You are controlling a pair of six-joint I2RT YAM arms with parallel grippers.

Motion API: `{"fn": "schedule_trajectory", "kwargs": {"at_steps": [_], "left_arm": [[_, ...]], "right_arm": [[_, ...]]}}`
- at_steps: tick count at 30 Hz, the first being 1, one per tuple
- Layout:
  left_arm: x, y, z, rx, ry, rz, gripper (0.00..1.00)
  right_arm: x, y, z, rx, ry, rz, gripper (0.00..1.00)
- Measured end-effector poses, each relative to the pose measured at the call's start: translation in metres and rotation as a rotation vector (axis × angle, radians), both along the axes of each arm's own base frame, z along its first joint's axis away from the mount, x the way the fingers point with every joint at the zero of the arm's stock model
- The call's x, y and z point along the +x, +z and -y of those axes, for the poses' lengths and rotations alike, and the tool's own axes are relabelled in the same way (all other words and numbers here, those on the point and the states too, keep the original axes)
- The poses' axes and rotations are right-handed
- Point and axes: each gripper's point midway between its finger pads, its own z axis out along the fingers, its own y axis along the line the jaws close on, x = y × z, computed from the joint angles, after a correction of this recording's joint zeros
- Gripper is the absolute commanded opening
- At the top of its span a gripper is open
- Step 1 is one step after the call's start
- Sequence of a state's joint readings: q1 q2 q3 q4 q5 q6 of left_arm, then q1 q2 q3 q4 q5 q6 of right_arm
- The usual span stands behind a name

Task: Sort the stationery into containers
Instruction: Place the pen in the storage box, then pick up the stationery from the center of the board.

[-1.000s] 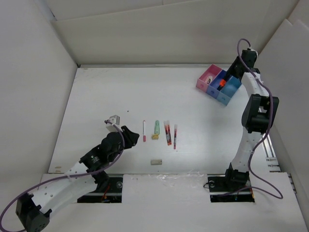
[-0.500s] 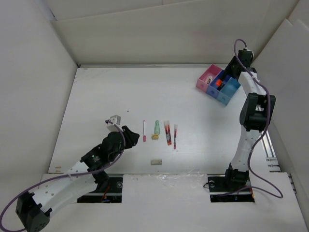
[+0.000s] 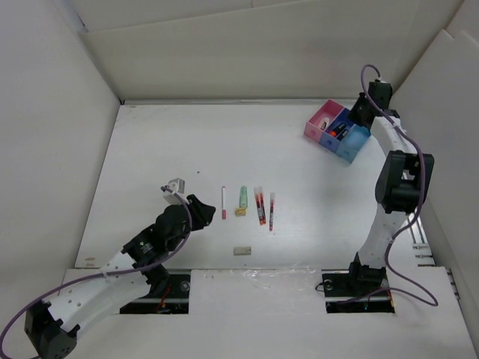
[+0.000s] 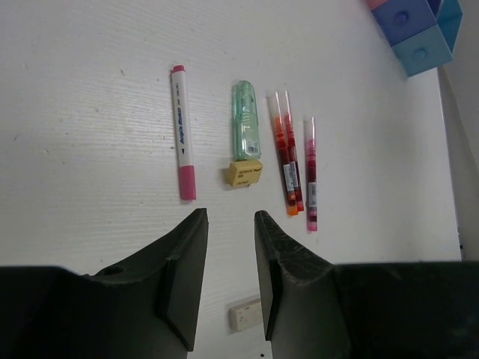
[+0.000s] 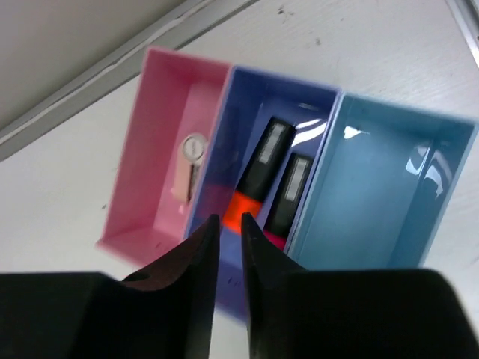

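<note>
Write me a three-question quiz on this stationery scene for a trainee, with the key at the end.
1. True or false: the light blue compartment is empty.
2. Which compartment holds the two black-bodied markers? A: pink. B: dark blue. C: light blue.
3. In the left wrist view, how many thin pens lie to the right of the green case?

Key: 1. True. 2. B. 3. Three.
</note>
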State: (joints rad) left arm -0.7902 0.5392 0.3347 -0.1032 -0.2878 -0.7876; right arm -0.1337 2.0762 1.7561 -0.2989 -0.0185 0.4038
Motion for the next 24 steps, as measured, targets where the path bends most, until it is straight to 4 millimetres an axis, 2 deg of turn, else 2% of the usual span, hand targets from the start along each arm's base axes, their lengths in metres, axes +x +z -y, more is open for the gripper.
{"fn": "schedule_trajectory", "kwargs": {"at_steps": [2, 5, 7, 9, 11, 12, 15, 17, 19, 21, 24], "left_arm": [[0.0, -0.001, 0.0, 0.002, 0.0, -0.002, 0.28], [-0.002, -0.004, 0.0, 0.004, -0.008, -0.01, 0.28], [-0.004, -0.008, 0.001, 0.009, -0.019, -0.02, 0.28], [-0.006, -0.01, 0.002, 0.009, -0.033, -0.028, 0.28], [-0.008, -0.01, 0.004, 0.007, -0.048, -0.033, 0.28], [-0.009, -0.011, 0.005, 0.006, -0.055, -0.034, 0.28], [-0.012, -0.011, 0.008, 0.007, -0.081, -0.038, 0.27], [-0.013, -0.012, 0.01, 0.012, -0.099, -0.041, 0.27], [-0.014, -0.017, 0.013, 0.029, -0.117, -0.05, 0.26], [-0.014, -0.025, 0.013, 0.061, -0.13, -0.073, 0.24], [-0.013, -0.037, 0.014, 0.118, -0.14, -0.111, 0.23]], "right_arm": [[-0.018, 0.018, -0.015, -0.007, 0.035, 0.017, 0.12], [-0.046, 0.057, -0.055, -0.025, 0.126, 0.083, 0.09], [-0.068, 0.085, -0.099, -0.044, 0.226, 0.151, 0.08], [-0.095, 0.103, -0.149, -0.056, 0.344, 0.2, 0.06], [-0.126, 0.105, -0.195, -0.055, 0.467, 0.221, 0.06], [-0.142, 0.1, -0.215, -0.057, 0.524, 0.218, 0.05], [-0.19, 0.066, -0.257, -0.077, 0.659, 0.151, 0.05], [-0.216, 0.044, -0.271, -0.106, 0.71, 0.091, 0.05], [-0.241, 0.027, -0.273, -0.151, 0.726, 0.038, 0.05], [-0.26, 0.023, -0.268, -0.186, 0.719, 0.017, 0.06], [-0.275, 0.035, -0.253, -0.207, 0.679, 0.049, 0.1]]}}
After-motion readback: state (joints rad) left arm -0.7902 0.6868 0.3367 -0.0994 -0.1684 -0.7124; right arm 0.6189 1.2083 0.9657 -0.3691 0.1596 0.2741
